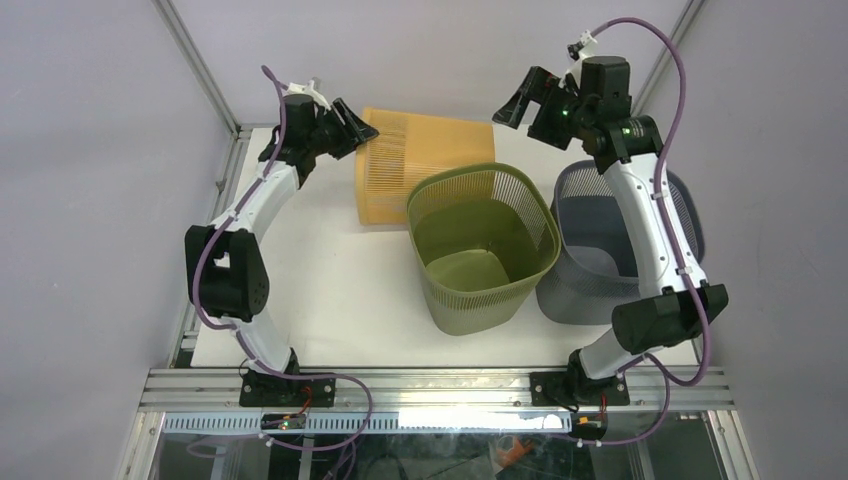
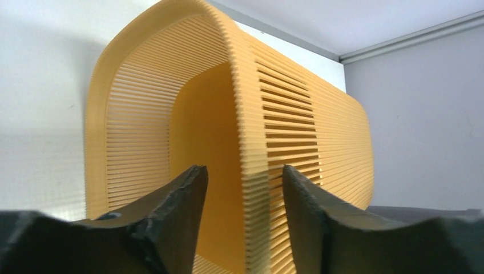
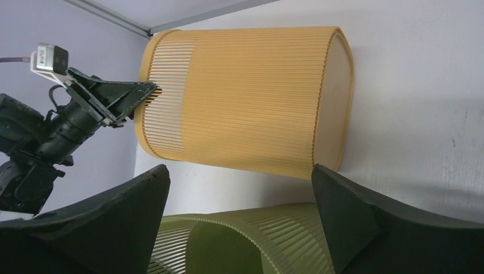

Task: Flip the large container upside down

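Note:
A large yellow slatted basket (image 1: 430, 150) lies on its side at the back of the table, its mouth facing left. My left gripper (image 1: 362, 130) is open at the mouth, one finger inside and one outside the rim wall (image 2: 251, 142). A gap shows on the inner side, so it is not clamped. In the left wrist view the gripper (image 2: 245, 177) straddles that rim. My right gripper (image 1: 515, 100) is open and empty, held high over the basket's closed end. The right wrist view shows the basket (image 3: 251, 97) beyond the right gripper (image 3: 240, 174), with the left gripper (image 3: 149, 88) at its rim.
A green slatted basket (image 1: 470, 305) stands upright, mouth up, in front of the yellow one and close to it; it also shows in the right wrist view (image 3: 274, 234). A grey mesh basket (image 1: 580, 280) stands upright at its right, behind my right arm. Frame posts stand at the back corners.

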